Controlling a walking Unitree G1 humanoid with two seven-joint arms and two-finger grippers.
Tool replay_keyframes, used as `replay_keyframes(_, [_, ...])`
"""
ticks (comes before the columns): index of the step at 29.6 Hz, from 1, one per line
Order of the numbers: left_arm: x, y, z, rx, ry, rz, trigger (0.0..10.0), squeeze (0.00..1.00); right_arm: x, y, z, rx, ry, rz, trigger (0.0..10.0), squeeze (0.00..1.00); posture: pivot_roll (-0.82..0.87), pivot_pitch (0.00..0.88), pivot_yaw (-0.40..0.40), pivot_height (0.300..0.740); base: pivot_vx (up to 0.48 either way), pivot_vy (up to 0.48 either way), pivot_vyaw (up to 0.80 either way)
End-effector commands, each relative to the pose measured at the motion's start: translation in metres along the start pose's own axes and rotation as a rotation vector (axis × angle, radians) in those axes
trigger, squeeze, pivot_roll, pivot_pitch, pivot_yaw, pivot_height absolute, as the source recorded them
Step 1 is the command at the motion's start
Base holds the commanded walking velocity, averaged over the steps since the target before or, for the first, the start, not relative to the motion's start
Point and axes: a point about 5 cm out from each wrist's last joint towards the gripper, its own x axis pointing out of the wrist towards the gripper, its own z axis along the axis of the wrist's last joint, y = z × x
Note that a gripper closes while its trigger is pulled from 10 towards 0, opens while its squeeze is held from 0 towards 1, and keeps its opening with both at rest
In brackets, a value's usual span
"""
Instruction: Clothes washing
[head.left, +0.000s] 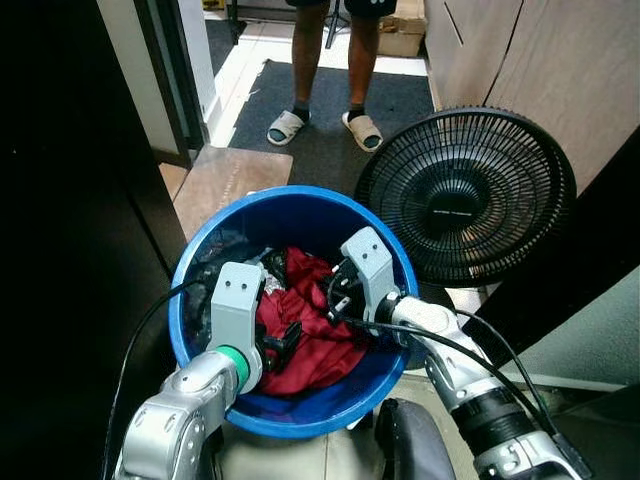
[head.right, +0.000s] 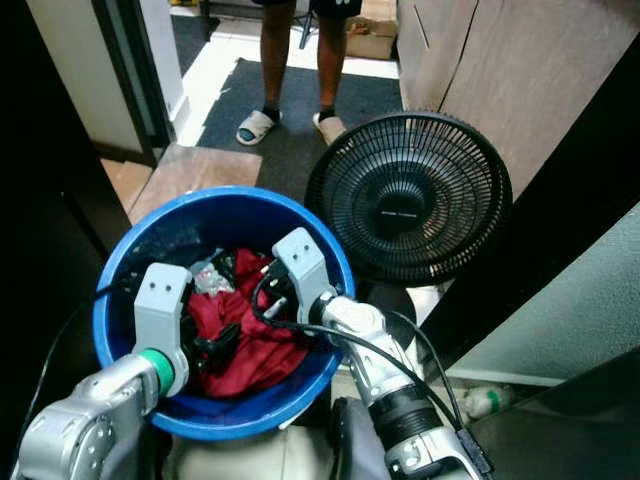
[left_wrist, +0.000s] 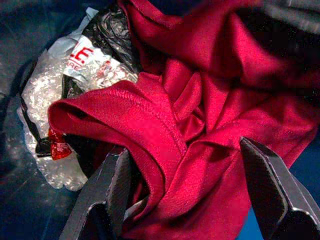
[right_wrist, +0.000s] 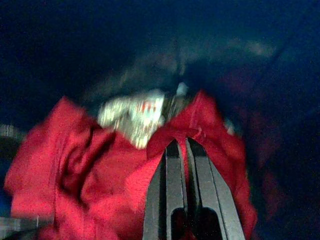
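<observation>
A blue bucket (head.left: 290, 192) stands on the floor just before me, holding a crumpled red cloth (head.left: 310, 345) and a crinkled plastic bag (head.left: 270, 282). Both arms reach down into it. My left gripper (left_wrist: 184, 149) is open, its two fingers spread wide on either side of a raised fold of the red cloth (left_wrist: 200, 75), with the plastic bag (left_wrist: 55, 90) just beyond. My right gripper (right_wrist: 182, 142) is shut, with a thin edge of the red cloth (right_wrist: 75, 170) pinched between its fingertips, close to the plastic bag (right_wrist: 132, 117).
A black floor fan (head.left: 465, 195) stands right behind the bucket on the right, almost touching its rim. A person (head.left: 325, 60) in slippers stands on a dark mat farther back. A dark cabinet (head.left: 70, 220) closes in the left, and wooden panels (head.left: 540, 60) the right.
</observation>
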Motion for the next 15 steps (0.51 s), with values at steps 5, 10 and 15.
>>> replay_keyframes(5, [-0.001,0.016,-0.005,-0.042,0.009,0.065,10.0,0.00,-0.031,-0.044,0.065,-0.031,-0.398,-0.366,10.0,0.00,0.12,0.137,0.008,0.517,0.000,0.000,0.00])
replay_keyframes(10, [0.002,0.012,0.015,-0.068,-0.089,0.040,10.0,0.00,-0.040,-0.046,0.084,-0.064,-0.499,-0.447,10.0,0.00,0.12,0.130,0.011,0.517,0.000,0.000,0.00])
replay_keyframes(15, [0.005,0.008,0.041,-0.096,-0.188,0.018,10.0,0.00,-0.044,-0.045,0.099,-0.109,-0.558,-0.489,10.0,0.00,0.12,0.121,0.017,0.517,0.000,0.000,0.00])
